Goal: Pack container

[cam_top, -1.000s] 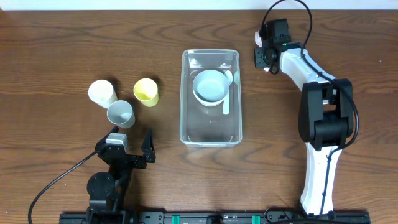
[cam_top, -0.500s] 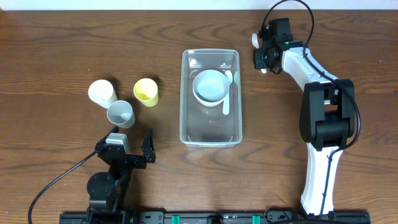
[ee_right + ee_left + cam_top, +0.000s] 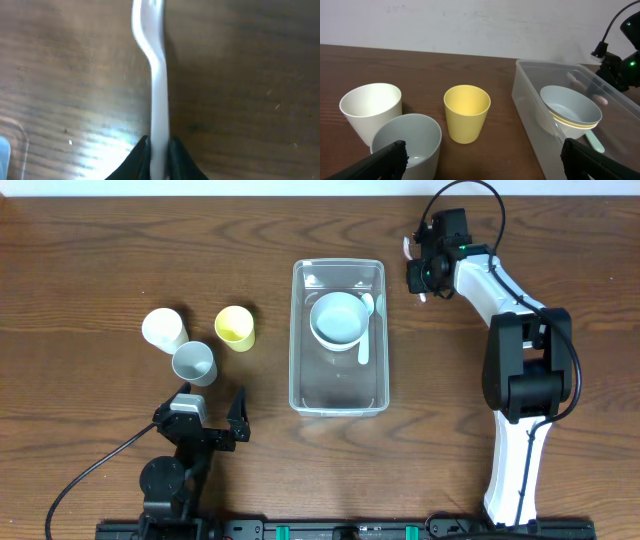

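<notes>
Slightly nearer the container [image 3: 338,385] than a second ago, the right gripper [image 3: 422,268] pinches a white utensil [image 3: 157,90] by its handle, presumably to drop it in. The container lies just beside those jaws, toward mid-table, already holding a bowl [image 3: 336,318] and spoon [image 3: 364,340]. The left gripper [image 3: 212,423] idles, fingers spread, near three cups [image 3: 194,363].
</notes>
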You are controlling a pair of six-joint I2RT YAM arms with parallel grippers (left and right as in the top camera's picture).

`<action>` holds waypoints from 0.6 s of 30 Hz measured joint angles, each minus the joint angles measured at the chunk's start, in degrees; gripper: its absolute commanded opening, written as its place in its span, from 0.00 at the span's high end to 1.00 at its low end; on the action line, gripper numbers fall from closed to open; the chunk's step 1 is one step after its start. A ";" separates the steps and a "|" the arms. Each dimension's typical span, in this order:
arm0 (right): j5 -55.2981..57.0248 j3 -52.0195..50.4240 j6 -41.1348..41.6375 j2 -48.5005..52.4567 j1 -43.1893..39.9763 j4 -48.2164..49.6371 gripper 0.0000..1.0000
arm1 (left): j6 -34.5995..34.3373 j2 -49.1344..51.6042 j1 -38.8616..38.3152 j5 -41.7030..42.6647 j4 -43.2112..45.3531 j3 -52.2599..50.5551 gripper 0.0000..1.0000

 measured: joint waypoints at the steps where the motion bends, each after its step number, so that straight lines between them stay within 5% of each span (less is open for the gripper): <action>1: -0.15 -0.11 0.00 -0.09 0.00 -0.02 0.99 | 0.00 0.00 0.00 0.02 0.00 0.00 0.02; 18: -0.04 -1.11 -0.26 -5.27 0.02 -3.34 0.99 | 0.00 0.00 0.00 0.00 0.02 0.00 0.02</action>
